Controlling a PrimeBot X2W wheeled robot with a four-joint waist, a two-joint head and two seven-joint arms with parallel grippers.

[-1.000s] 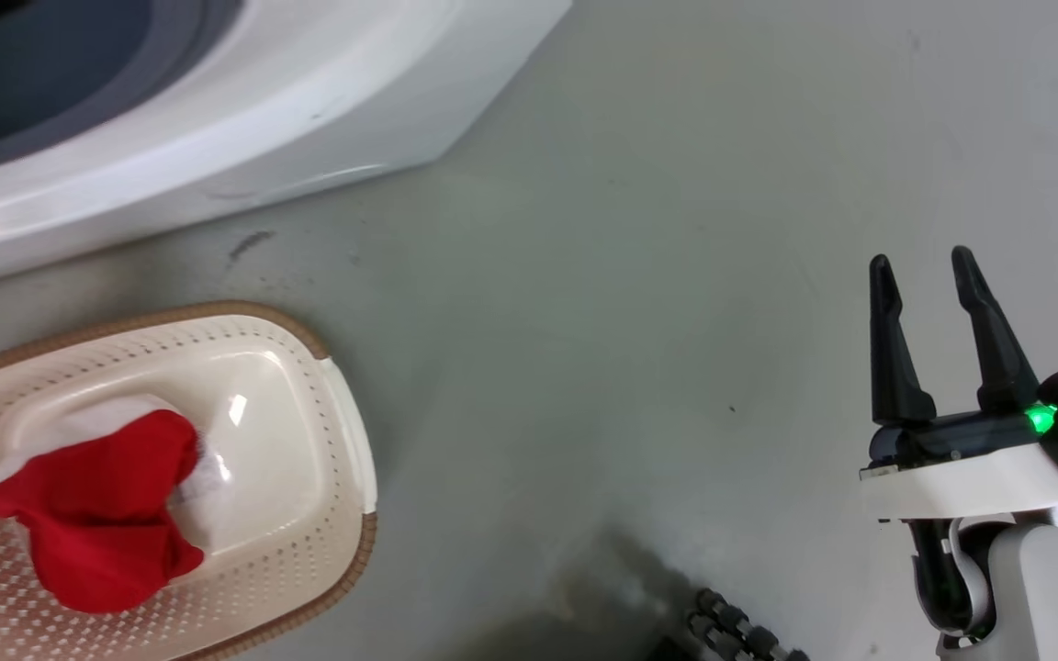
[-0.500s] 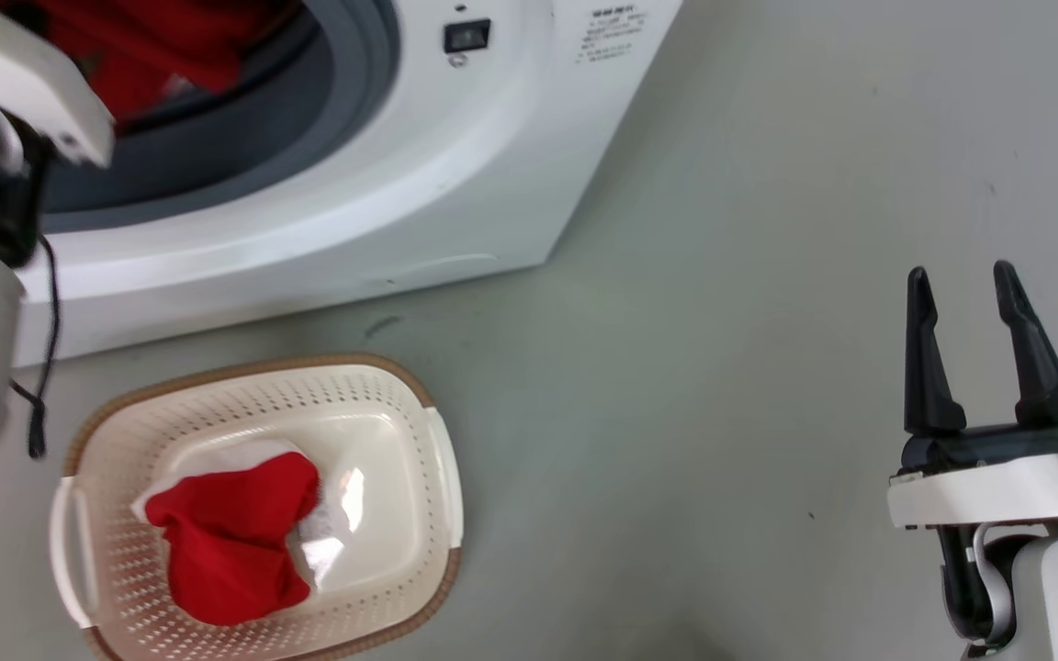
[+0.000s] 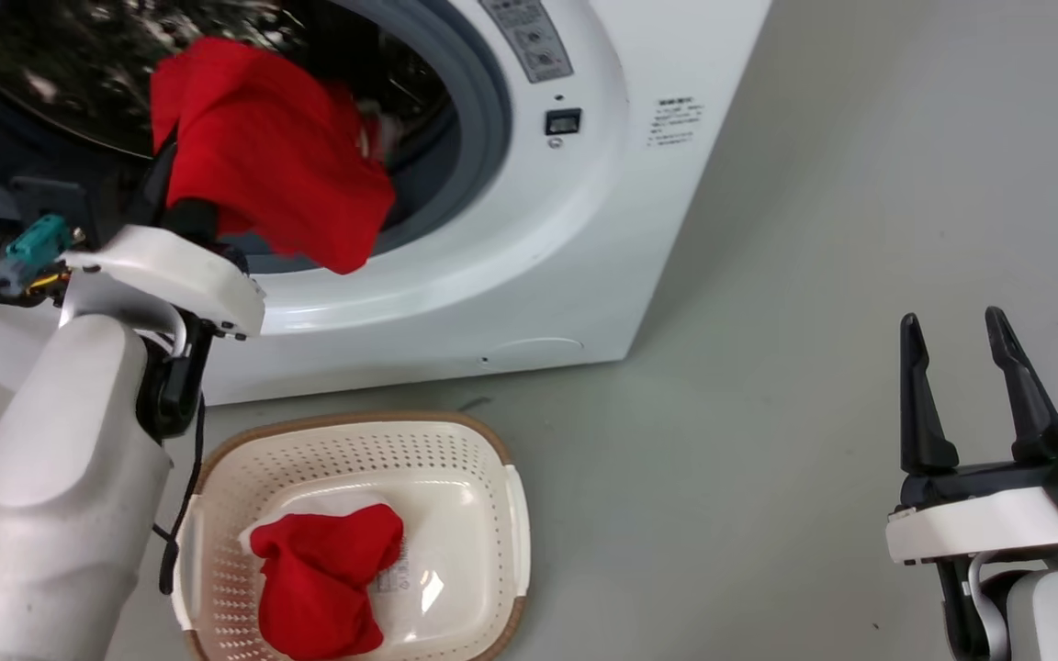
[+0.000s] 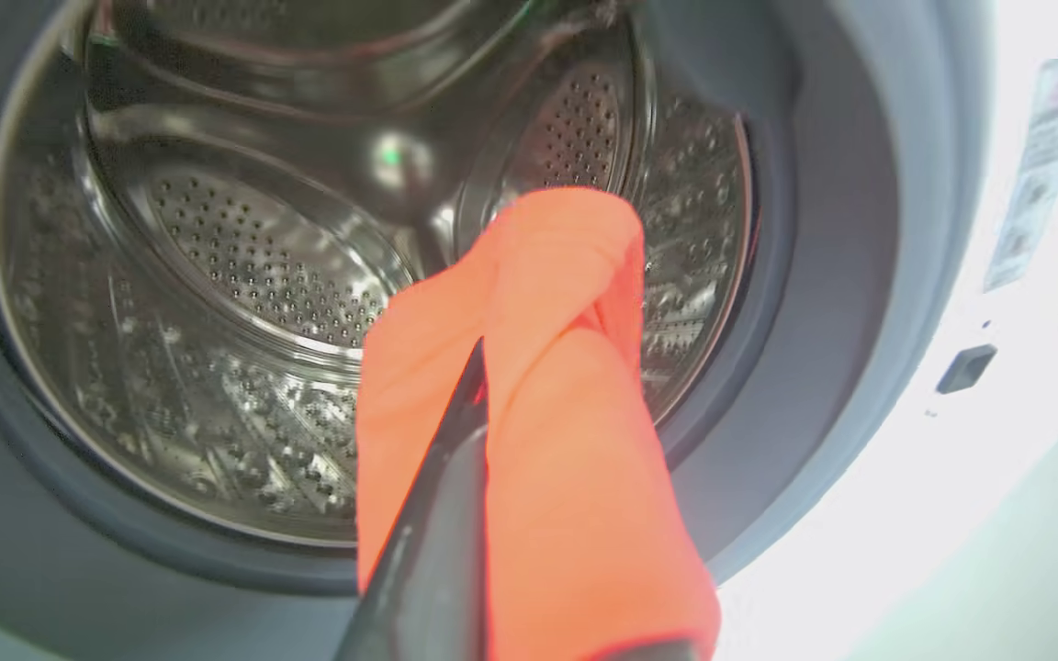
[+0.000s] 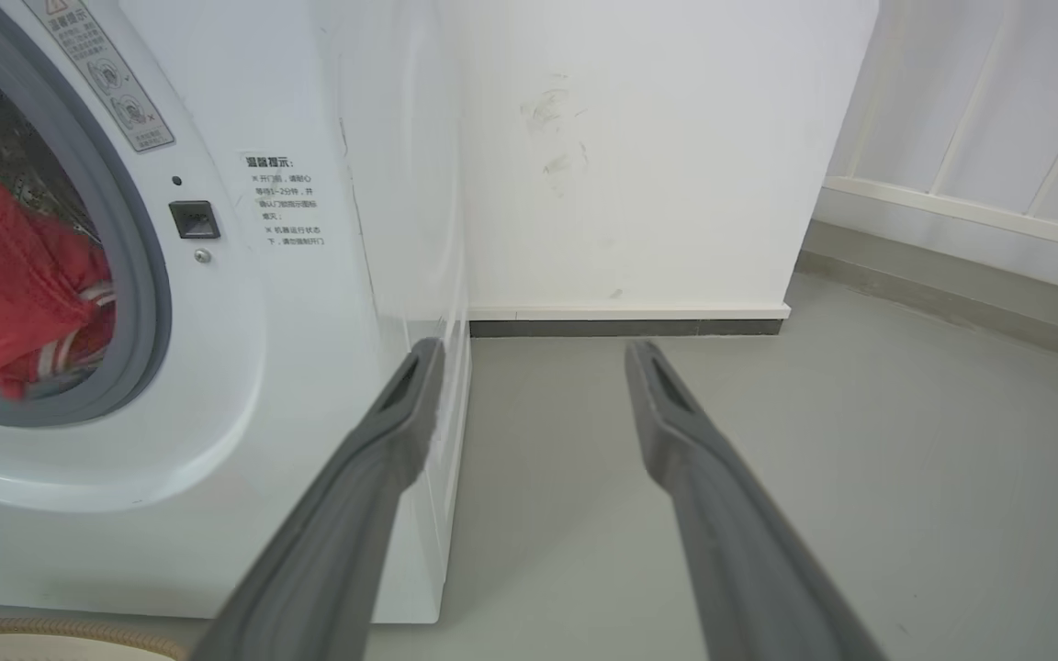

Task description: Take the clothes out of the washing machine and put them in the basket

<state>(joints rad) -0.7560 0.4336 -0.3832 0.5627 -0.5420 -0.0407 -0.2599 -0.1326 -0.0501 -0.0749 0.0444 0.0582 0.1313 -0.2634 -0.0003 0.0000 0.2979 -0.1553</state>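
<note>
Clamping red garment (image 3: pixel 272 156) at washer (image 3: pixel 538 275) mouth, L gripper (image 4: pixel 478 386); R gripper (image 3: pixel 951 386) spread.

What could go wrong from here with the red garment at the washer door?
The red garment hangs loosely from the left pincer at the grey seal of the washing machine; a trailing fold could snag there and pull free. The basket sits low beside the left forearm, so a swing down might nudge it or drop the garment on the floor.
</note>
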